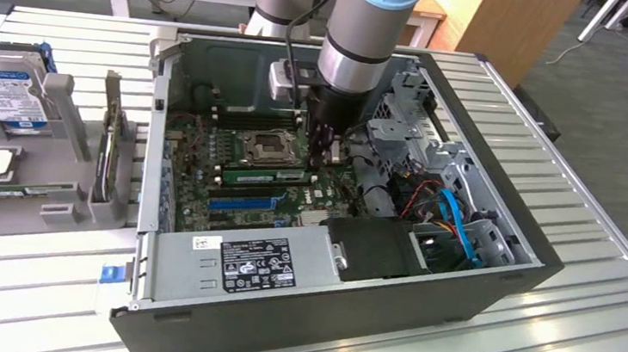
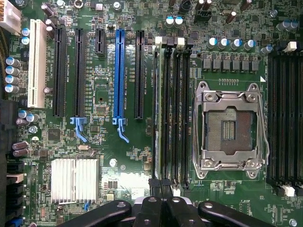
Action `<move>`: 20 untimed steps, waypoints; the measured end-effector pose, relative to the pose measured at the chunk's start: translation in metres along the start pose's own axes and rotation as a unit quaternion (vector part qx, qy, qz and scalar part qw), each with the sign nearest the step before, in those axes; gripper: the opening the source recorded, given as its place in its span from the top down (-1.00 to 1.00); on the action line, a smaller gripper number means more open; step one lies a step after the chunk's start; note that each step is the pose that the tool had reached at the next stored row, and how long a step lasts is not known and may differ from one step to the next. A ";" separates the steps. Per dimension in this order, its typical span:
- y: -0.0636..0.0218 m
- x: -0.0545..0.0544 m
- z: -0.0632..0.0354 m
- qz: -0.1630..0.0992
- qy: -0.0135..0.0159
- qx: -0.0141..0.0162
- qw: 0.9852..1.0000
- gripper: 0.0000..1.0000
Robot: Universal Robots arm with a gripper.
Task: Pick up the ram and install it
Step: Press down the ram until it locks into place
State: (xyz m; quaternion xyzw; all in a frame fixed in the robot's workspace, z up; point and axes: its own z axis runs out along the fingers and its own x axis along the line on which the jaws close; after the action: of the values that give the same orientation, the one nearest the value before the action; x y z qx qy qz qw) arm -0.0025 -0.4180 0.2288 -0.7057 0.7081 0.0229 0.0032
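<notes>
The long, thin green ram stick (image 1: 269, 174) sits edge-down in a black memory slot on the green motherboard (image 1: 203, 191) inside the open grey computer case (image 1: 394, 309), just beside the square metal processor socket (image 1: 266, 146), on the side nearer the blue expansion slot (image 1: 245, 200). In the wrist view the stick shows edge-on as a thin pale strip (image 2: 156, 109) in the outermost of the four black slots next to the silver socket frame (image 2: 229, 130). The black hand (image 1: 323, 155) of the grey robot arm (image 1: 357, 37) hangs just over the end of the stick toward the exterior view's right; in the wrist view its fingertips (image 2: 161, 187) are pressed together with no gap between them, right at the end of the slotted stick, and whether they touch it cannot be told. A grey power supply box with a black and white label (image 1: 254, 261) lies along the near wall of the case, with blue cables (image 1: 454, 224) toward the exterior view's right. On the slatted metal bench (image 1: 575, 339), at the exterior view's left, a grey holder (image 1: 13, 190) carries a hard drive with a blue and white label (image 1: 5, 90) and a dark upright expansion card (image 1: 110, 143).
</notes>
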 end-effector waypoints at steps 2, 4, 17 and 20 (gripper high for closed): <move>0.0000 0.000 0.0000 0.000 0.000 0.000 1.000 0.80; 0.0000 0.000 0.0000 0.000 0.000 0.000 1.000 0.80; -0.0001 0.000 0.0026 0.000 0.000 0.000 1.000 0.80; -0.0001 0.000 0.0031 0.000 0.000 0.000 1.000 0.80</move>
State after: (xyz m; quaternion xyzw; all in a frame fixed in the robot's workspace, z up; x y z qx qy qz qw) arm -0.0025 -0.4181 0.2258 -0.7057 0.7081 0.0229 0.0032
